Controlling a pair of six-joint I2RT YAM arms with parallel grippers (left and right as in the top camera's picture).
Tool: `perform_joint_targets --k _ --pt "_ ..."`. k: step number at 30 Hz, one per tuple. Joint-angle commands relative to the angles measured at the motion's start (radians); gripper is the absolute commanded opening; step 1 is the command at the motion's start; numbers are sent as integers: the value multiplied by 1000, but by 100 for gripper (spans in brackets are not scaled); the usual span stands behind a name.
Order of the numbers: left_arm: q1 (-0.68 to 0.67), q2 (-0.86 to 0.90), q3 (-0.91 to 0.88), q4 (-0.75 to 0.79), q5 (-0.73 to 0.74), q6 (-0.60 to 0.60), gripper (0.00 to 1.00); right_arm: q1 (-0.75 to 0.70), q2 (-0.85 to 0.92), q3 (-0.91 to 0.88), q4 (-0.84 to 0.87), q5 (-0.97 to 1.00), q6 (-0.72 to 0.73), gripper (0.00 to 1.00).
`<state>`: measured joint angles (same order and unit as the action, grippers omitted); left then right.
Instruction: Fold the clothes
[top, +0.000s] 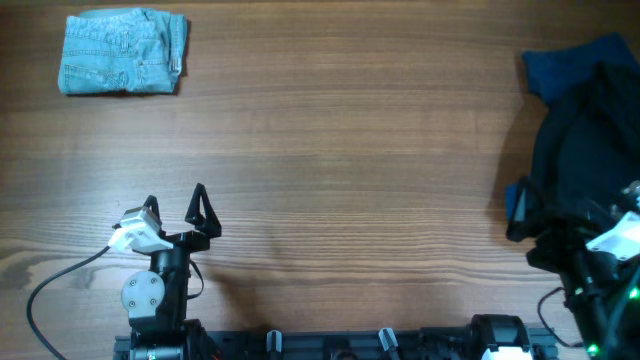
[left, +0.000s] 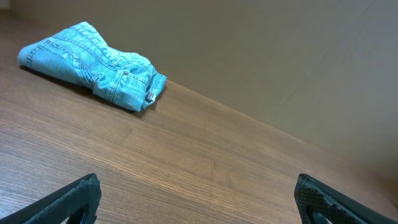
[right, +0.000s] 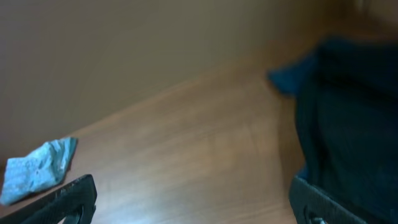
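Left tool (top: 175, 196) gapes, far from seemingly folded clothes (top: 122, 52).

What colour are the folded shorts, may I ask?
The shorts are faded light blue, clearest in the left wrist view.

The middle of the surface (top: 350, 150) lies bare across most of the overhead frame, a wide lane for either arm; the folded jean shorts (top: 124, 52) sit in the upper left corner, well apart from everything, bare wood below and to their right; the dark fabric pile (top: 585, 150) blocks the right edge from top to near the bottom, crowding the right gripper (right: 193, 208); the left gripper (top: 175, 197), lower left, faces open wood; a cable (top: 60, 275) loops beside it.
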<state>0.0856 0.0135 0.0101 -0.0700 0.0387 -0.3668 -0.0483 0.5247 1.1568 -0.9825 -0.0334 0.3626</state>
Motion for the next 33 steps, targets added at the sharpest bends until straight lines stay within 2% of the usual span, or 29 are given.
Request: perform_joint_targets --k 1,8,15,23,26,33 --pt "6 -11 -5 -6 -14 19 100 -14 -128 -211 166 -157 -134 100" --pt "6 -11 -5 -6 -14 19 100 -14 -330 -587 488 -242 -116 100" --pt "6 -11 -5 -6 -14 19 100 -14 -468 -869 761 -316 -89 100" --pt "6 -11 -5 -6 -14 19 100 -14 -521 -1022 941 -249 -32 100" --pt "6 -11 -5 -6 -14 19 100 -14 -521 -1054 951 -171 44 100" --pt "6 -11 -5 -6 -14 20 100 -14 -521 -1107 975 -116 53 100"
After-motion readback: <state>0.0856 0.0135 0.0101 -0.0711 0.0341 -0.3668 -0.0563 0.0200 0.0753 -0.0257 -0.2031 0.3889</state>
